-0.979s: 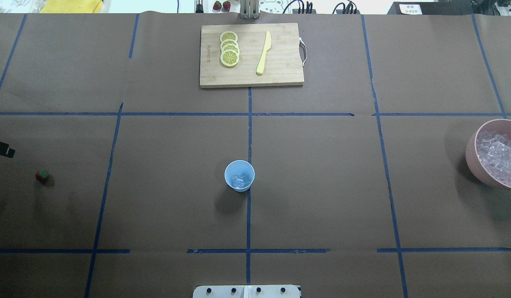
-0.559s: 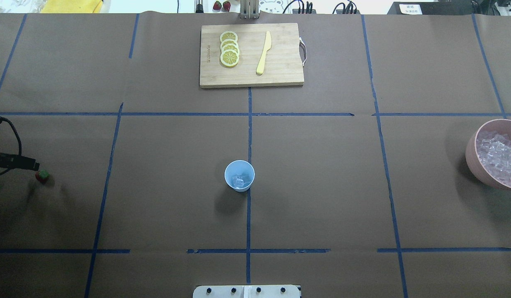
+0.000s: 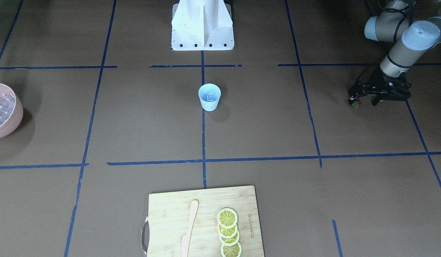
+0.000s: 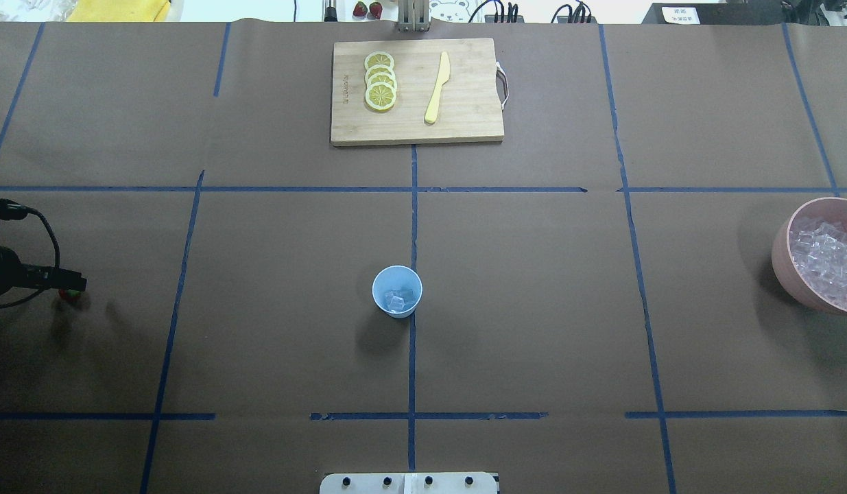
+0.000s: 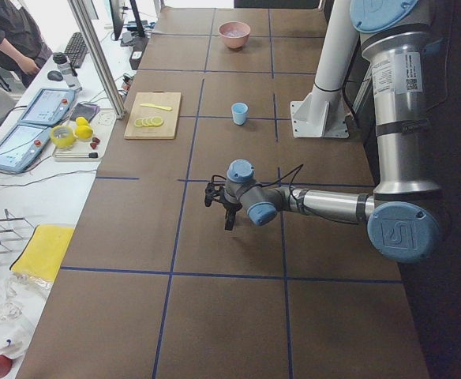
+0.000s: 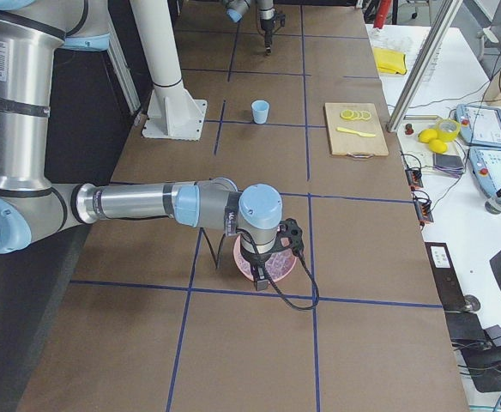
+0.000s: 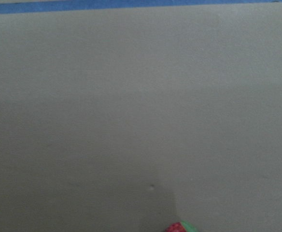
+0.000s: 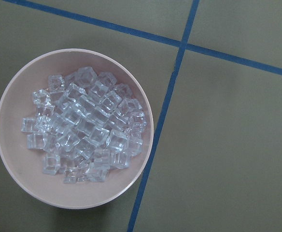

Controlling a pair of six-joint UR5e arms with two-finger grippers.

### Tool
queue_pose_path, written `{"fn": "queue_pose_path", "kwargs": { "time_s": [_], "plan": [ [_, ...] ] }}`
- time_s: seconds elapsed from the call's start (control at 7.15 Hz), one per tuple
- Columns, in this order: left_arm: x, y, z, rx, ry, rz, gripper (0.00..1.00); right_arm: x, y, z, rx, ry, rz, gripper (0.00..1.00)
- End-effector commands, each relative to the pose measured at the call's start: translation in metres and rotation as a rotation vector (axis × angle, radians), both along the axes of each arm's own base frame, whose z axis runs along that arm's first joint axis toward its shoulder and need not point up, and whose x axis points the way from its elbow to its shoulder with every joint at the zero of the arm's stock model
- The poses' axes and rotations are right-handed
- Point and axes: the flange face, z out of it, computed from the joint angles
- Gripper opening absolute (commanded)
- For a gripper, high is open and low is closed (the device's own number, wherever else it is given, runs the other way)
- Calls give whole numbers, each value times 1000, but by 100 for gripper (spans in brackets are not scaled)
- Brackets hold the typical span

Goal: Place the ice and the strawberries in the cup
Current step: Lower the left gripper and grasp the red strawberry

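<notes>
The pale-blue cup (image 4: 397,291) stands upright at the table's middle with a few ice cubes (image 4: 399,300) inside. More ice (image 8: 83,130) fills the pink bowl (image 8: 15,174). A small red strawberry (image 3: 355,104) with a green top lies on the table at my far left. My left gripper (image 3: 363,100) hovers low over it, open, one fingertip close beside the berry. In the left wrist view the strawberry (image 7: 179,227) peeks in at the bottom edge. My right gripper (image 6: 262,273) hangs beyond the bowl; I cannot tell whether it is open or shut.
A wooden cutting board (image 4: 464,89) with lemon slices (image 4: 380,82) and a yellow knife (image 4: 437,88) lies at the far middle of the table. The pink bowl (image 4: 783,264) sits at the right edge. Blue tape lines cross the brown table cover.
My left gripper has come in from the left edge and now sits over the strawberry, hiding most of it from overhead. The cup and bowl have not moved.
</notes>
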Motion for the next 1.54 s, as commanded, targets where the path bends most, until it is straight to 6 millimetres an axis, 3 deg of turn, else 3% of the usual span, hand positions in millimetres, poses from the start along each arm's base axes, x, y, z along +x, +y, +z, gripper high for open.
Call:
{"fn": "queue_pose_path", "kwargs": {
  "time_s": [0.0,0.14,0.28,0.42,0.56,0.7,1.12,1.26,1.4],
  "plan": [
    [10,4,-1,3,1,19,99,0,0,0,-1,0,0,99],
    [12,4,-1,2,0,22,99,0,0,0,-1,0,1,99],
    [15,7,-1,3,-1,32,79,0,0,0,-1,0,0,99],
    [15,7,-1,6,-1,36,33,0,0,0,-1,0,1,99],
    [15,7,-1,8,-1,38,8,0,0,0,-1,0,0,99],
    [14,7,-4,11,2,36,5,0,0,0,-1,0,0,99],
    [7,10,-44,50,50,43,0,0,-1,-2,-2,-1,7,99],
    [0,7,-74,31,52,38,0,0,-1,-4,-1,-1,9,99],
    [-12,8,-119,22,32,34,0,0,-1,-3,-4,-1,10,99]
  ]
}}
